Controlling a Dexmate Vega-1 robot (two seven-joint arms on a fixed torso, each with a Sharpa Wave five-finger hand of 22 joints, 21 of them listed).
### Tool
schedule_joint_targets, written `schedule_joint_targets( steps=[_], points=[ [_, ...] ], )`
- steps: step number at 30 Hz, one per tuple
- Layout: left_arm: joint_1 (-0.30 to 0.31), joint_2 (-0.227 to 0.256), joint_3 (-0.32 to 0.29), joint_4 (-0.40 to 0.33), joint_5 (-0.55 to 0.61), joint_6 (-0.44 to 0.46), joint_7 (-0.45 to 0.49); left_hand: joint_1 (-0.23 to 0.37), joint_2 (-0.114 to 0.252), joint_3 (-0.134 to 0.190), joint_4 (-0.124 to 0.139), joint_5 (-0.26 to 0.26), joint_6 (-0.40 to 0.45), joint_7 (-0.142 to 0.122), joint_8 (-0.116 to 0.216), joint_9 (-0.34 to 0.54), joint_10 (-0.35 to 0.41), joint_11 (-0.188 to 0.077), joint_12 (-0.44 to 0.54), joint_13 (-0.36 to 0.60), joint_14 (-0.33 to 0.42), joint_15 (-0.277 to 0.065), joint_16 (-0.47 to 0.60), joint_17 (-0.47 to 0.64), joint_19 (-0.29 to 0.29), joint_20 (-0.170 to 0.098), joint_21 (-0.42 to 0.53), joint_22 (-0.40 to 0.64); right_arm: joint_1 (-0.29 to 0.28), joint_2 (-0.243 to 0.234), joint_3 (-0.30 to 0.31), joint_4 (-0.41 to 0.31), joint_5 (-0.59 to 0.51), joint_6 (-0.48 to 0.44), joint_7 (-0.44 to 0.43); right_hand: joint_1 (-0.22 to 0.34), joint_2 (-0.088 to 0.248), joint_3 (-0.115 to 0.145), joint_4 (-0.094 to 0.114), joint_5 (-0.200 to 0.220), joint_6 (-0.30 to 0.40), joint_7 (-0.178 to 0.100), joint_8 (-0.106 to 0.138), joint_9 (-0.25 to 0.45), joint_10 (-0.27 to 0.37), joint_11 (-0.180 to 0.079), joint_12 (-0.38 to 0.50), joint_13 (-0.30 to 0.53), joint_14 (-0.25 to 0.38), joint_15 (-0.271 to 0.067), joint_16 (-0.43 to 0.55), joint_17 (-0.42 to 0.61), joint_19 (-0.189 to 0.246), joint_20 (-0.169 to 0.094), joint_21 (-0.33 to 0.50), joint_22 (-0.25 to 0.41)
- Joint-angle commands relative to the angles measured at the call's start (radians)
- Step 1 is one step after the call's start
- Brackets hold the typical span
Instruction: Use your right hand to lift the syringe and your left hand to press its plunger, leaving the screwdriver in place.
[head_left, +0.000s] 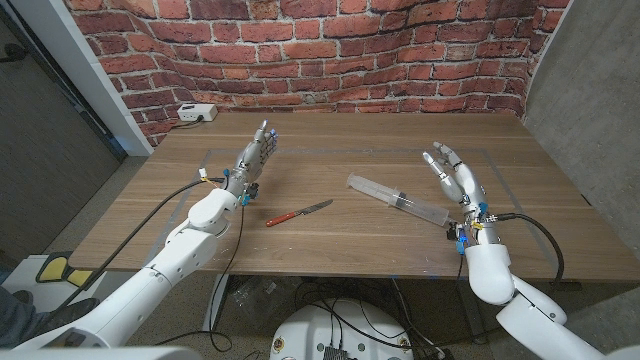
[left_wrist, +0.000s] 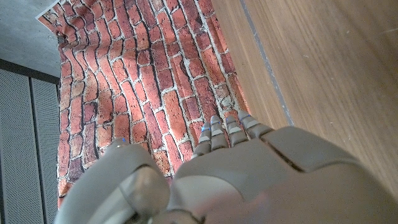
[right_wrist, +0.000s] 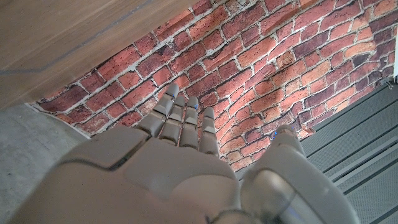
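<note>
A clear syringe (head_left: 398, 200) lies slanted on the wooden table (head_left: 340, 140), right of centre, its plunger end toward the far left. A screwdriver (head_left: 298, 213) with a red handle and dark shaft lies near the table's middle. My right hand (head_left: 455, 174) stands just right of the syringe, fingers apart and stretched out, holding nothing. My left hand (head_left: 255, 157) is raised at the left side, fingers extended, well apart from the screwdriver. In the wrist views the left hand (left_wrist: 236, 180) and right hand (right_wrist: 168, 174) show their palms with fingers straight.
A white power strip (head_left: 196, 113) sits at the table's far left corner by the brick wall (head_left: 330, 50). Cables run along both forearms. A faint taped outline marks the tabletop.
</note>
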Motion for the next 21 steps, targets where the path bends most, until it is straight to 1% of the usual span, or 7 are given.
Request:
schedule_joint_targets(
  steps=[1,3,4,9,12,18,21],
  points=[
    [-0.021,-0.015,0.01,0.026,0.001,-0.007,-0.012,0.007,0.002,0.001,-0.005,-0.006,0.012,0.0,0.002,0.003,0.006,-0.005,0.0,0.005,0.008,-0.004,0.0,0.002,-0.006,0.006,0.003,0.004,-0.005,-0.031,-0.045,-0.058,-0.229,-0.214,-0.072,0.016,0.0,0.0,-0.011,0.003,0.001,-0.003,0.002,0.002,0.024,-0.031,0.01,0.002,0.026,-0.021,0.009,0.003,0.022,-0.018,-0.009,0.003],
    [-0.024,-0.014,0.012,0.027,0.002,-0.005,-0.015,0.008,0.002,0.001,-0.005,-0.006,0.011,-0.001,0.001,0.003,0.005,-0.008,-0.001,0.005,0.007,-0.003,0.0,0.002,-0.009,0.009,0.002,0.004,-0.005,-0.035,-0.054,-0.061,-0.25,-0.237,-0.085,0.017,0.0,0.001,-0.013,0.003,0.009,-0.019,0.006,0.002,0.031,-0.048,0.012,0.002,0.028,-0.022,0.008,0.002,0.025,-0.018,-0.012,0.003],
    [-0.024,-0.014,0.013,0.027,0.003,-0.004,-0.015,0.009,0.003,0.001,-0.005,-0.007,0.011,-0.001,0.001,0.003,0.004,-0.008,-0.001,0.005,0.007,-0.003,-0.001,0.002,-0.011,0.012,0.001,0.004,-0.004,-0.036,-0.057,-0.061,-0.254,-0.243,-0.092,0.018,0.0,0.001,-0.013,0.004,0.011,-0.019,0.006,0.002,0.033,-0.05,0.013,0.002,0.028,-0.023,0.008,0.002,0.024,-0.018,-0.012,0.003],
    [-0.017,-0.01,0.009,0.019,0.008,-0.003,-0.003,0.01,0.004,0.0,-0.005,-0.009,0.011,-0.001,0.0,0.003,0.004,-0.007,-0.002,0.005,0.005,-0.003,-0.002,0.002,-0.014,0.015,-0.001,0.004,-0.003,-0.048,-0.074,-0.066,-0.27,-0.282,-0.101,0.024,0.003,0.004,-0.017,0.006,0.029,-0.029,0.012,0.002,0.011,-0.041,0.003,0.002,0.003,-0.009,-0.003,0.002,-0.001,-0.017,-0.03,0.003],
    [-0.012,-0.01,0.007,0.017,0.005,-0.003,0.002,0.011,0.005,0.0,-0.005,-0.009,0.012,-0.001,-0.001,0.003,0.002,-0.006,-0.003,0.005,0.004,-0.001,-0.003,0.002,-0.015,0.016,-0.001,0.004,0.0,-0.057,-0.086,-0.07,-0.278,-0.31,-0.096,0.03,0.007,0.007,-0.019,0.007,0.027,-0.027,0.01,0.002,0.008,-0.032,0.001,0.002,-0.001,-0.009,-0.004,0.002,-0.003,-0.017,-0.033,0.003],
    [-0.008,-0.005,0.005,0.008,0.006,0.001,0.005,0.012,0.006,-0.001,-0.006,-0.011,0.013,-0.001,-0.001,0.003,0.001,-0.001,-0.005,0.005,0.002,0.0,-0.004,0.002,-0.013,0.008,-0.001,0.004,0.004,-0.081,-0.108,-0.084,-0.295,-0.37,-0.075,0.047,0.014,0.016,-0.027,0.009,0.018,-0.016,0.007,0.002,0.007,-0.027,0.001,0.002,-0.001,-0.008,-0.004,0.001,-0.004,-0.018,-0.038,0.003],
    [-0.006,0.0,0.003,0.0,0.007,0.003,0.006,0.013,0.007,-0.001,-0.006,-0.012,0.014,-0.001,-0.002,0.003,0.001,-0.001,-0.005,0.005,0.001,0.0,-0.005,0.002,-0.013,0.007,-0.001,0.005,0.0,-0.099,-0.117,-0.106,-0.312,-0.423,-0.047,0.055,0.016,0.019,-0.031,0.009,0.015,-0.007,0.006,0.002,0.009,-0.023,0.002,0.002,-0.002,-0.01,-0.003,0.001,-0.004,-0.018,-0.04,0.002]
  ],
)
